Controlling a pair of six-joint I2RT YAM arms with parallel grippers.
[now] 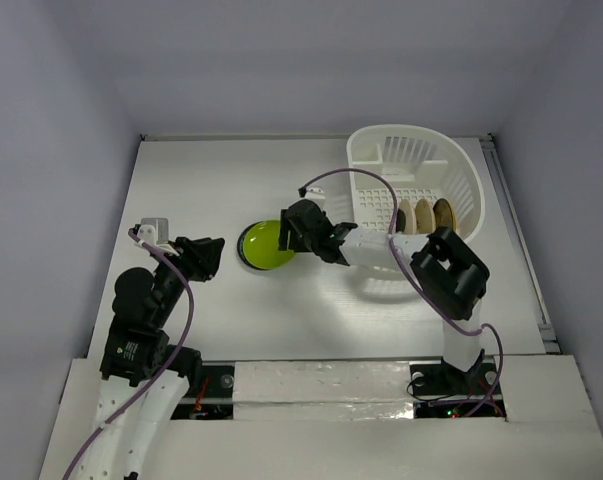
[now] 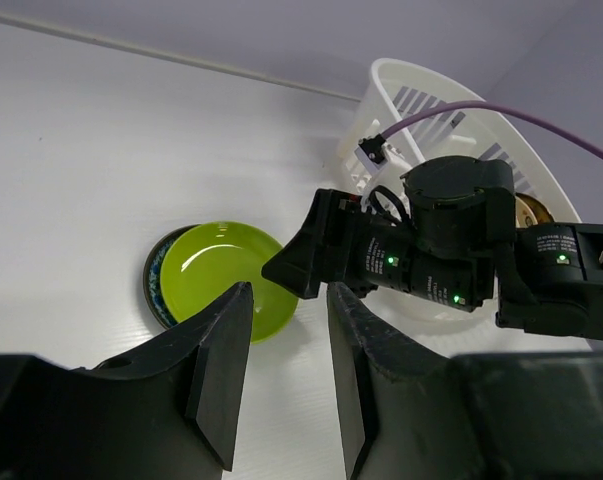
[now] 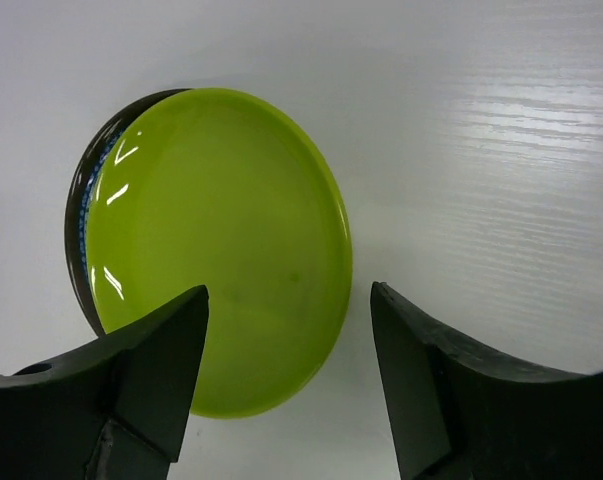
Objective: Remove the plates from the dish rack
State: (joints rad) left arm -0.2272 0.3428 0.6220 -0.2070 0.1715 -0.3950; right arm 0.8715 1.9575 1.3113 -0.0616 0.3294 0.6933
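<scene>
On the worktop (image 1: 181, 180) the lime green plate (image 3: 221, 240) lay flat, stacked on a dark blue-patterned plate (image 3: 81, 215). Right pincer (image 3: 286, 293) was spread wide and empty, over the green one's rack-side edge. Left pincer (image 2: 288, 295) had a narrow gap, held nothing, near the stack's other side. Three plates (image 1: 424, 215) stood on edge in the dish rack (image 1: 421, 138), far right.

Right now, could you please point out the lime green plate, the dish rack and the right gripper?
lime green plate (image 3: 221, 240), right wrist view, centre of its face.
dish rack (image 1: 421, 155), top external view, its far slotted wall.
right gripper (image 3: 286, 300), right wrist view, midway between its open fingertips.
</scene>
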